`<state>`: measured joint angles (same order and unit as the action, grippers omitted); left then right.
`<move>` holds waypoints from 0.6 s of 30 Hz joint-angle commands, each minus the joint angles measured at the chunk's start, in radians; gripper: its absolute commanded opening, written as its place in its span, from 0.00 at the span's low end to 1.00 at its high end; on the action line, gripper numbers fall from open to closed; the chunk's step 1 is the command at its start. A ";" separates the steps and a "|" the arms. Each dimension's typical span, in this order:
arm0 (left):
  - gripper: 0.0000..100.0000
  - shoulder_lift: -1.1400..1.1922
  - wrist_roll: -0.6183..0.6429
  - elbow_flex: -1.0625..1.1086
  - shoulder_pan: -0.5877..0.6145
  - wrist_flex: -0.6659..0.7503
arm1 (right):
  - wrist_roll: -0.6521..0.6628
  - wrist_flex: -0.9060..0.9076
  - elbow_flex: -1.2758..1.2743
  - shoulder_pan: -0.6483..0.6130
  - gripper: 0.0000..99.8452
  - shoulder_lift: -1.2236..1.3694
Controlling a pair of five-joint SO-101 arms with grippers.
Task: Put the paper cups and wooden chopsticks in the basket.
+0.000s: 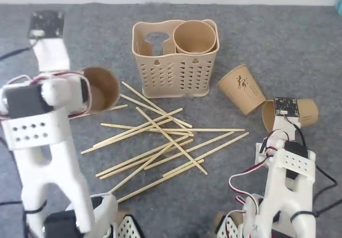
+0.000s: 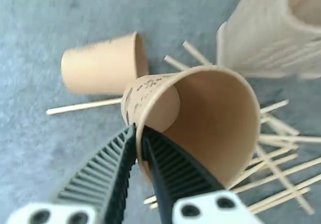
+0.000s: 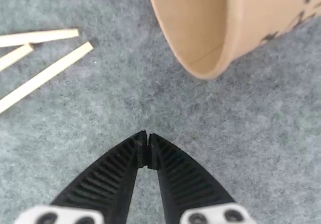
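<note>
Left gripper [image 2: 137, 133] pinches a paper cup [image 2: 215, 113] by its rim, left of the basket [image 1: 171, 75] — right gripper [image 3: 148, 141] closed, empty, over the carpet [image 3: 251, 148].

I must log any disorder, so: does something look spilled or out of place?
Yes. The wooden chopsticks lie scattered and crossed on the carpet in front of the basket, none inside. One paper cup lies on its side right of the basket, a second cup further right. The left gripper pinches the rim of a third cup.
</note>
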<state>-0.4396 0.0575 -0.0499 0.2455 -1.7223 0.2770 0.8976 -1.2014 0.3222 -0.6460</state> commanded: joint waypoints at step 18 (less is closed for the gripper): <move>0.01 0.107 0.433 -0.420 -0.494 0.215 | 0.014 -0.019 0.006 0.008 0.01 -0.041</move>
<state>-0.3982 0.4488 -0.4227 -0.2194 -1.5796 0.2770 0.8976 -1.2014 0.3222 -0.6460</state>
